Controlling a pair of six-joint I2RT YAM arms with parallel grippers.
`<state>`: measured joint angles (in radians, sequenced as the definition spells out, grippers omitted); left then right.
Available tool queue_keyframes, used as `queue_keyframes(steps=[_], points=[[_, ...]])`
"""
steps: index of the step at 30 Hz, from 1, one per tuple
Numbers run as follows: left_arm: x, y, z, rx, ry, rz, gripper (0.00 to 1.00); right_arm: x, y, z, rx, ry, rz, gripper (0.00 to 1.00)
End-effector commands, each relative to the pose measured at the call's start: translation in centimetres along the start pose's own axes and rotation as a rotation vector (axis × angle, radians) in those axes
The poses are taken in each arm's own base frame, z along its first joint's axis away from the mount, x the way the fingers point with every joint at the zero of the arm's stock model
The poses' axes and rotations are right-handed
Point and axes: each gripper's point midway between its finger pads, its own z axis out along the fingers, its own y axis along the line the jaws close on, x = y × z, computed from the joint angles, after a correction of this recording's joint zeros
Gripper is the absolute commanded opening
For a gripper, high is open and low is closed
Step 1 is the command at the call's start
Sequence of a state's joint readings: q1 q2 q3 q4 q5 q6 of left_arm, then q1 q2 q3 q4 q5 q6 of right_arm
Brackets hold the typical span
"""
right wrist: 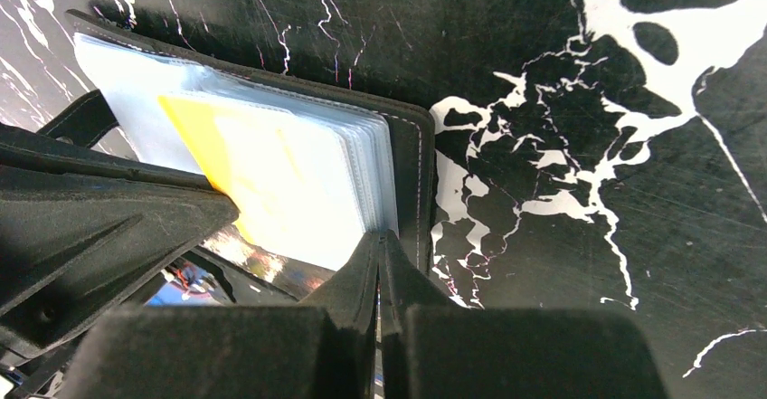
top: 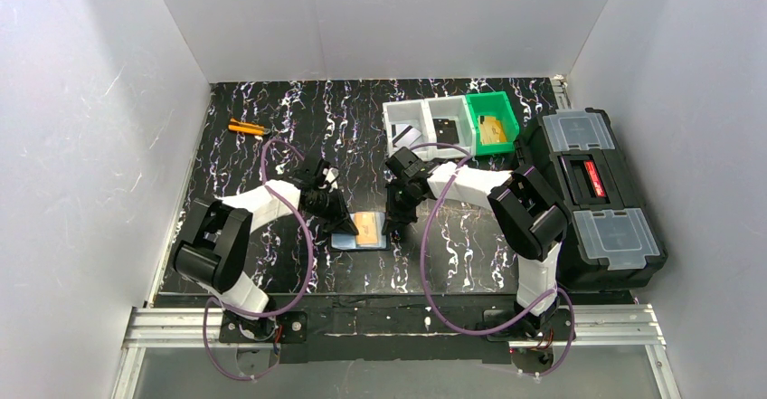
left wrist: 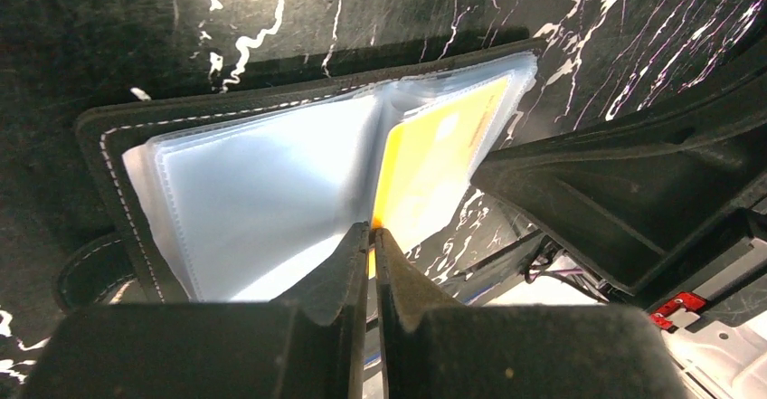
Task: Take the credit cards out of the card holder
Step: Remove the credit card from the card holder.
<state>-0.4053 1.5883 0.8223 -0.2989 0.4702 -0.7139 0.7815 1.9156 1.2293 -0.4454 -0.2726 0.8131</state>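
The card holder point(top: 347, 241) lies open on the dark marbled table, black cover point(left wrist: 101, 137) down and clear sleeves fanned upward. A yellow-orange credit card point(left wrist: 436, 159) stands in the sleeves on its right half. My left gripper point(left wrist: 372, 230) is shut on this card's near edge, and yellow shows between the fingertips. My right gripper point(right wrist: 380, 234) is shut on the outer edge of the holder's clear sleeves point(right wrist: 375, 168), beside the stitched cover point(right wrist: 413, 150). From above, the left gripper point(top: 344, 221) and the right gripper point(top: 396, 227) flank the holder, with the card point(top: 367, 228) between them.
Two white bins point(top: 425, 120) and a green bin point(top: 493, 120) stand at the back of the table. A large black toolbox point(top: 592, 195) with clear lids fills the right side. An orange tool point(top: 246, 128) lies at the back left. White walls enclose the table.
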Motion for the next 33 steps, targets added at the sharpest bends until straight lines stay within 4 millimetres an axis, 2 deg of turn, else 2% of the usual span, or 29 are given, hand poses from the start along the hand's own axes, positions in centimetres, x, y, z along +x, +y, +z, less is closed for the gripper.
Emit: queue_keyframes(steps=[1,10,16,21,28,33], points=[[0.5,0.8,-1.1,-0.022,-0.009,0.009,0.0,0.5,-1.4,1.1,0.07,0.015,0.006,0.01],[0.7,1.7,-1.2,-0.049,0.001,0.024,0.0,0.4,-1.2,0.8,0.056,0.004,-0.003,0.03],[1.1,1.7,-0.8,-0.035,0.025,0.02,0.0,-0.1,-0.3,-0.2,0.025,-0.034,-0.025,0.26],[1.3,1.5,-0.8,-0.025,0.037,0.017,0.0,-0.8,0.7,-1.4,0.013,-0.07,-0.048,0.35],[1.1,0.5,-1.0,0.018,0.037,0.035,0.0,-1.2,2.5,-2.4,-0.013,-0.098,-0.112,0.56],[1.2,0.1,-0.7,0.047,0.052,0.032,0.0,-1.2,2.9,-1.7,0.016,-0.082,-0.136,0.6]])
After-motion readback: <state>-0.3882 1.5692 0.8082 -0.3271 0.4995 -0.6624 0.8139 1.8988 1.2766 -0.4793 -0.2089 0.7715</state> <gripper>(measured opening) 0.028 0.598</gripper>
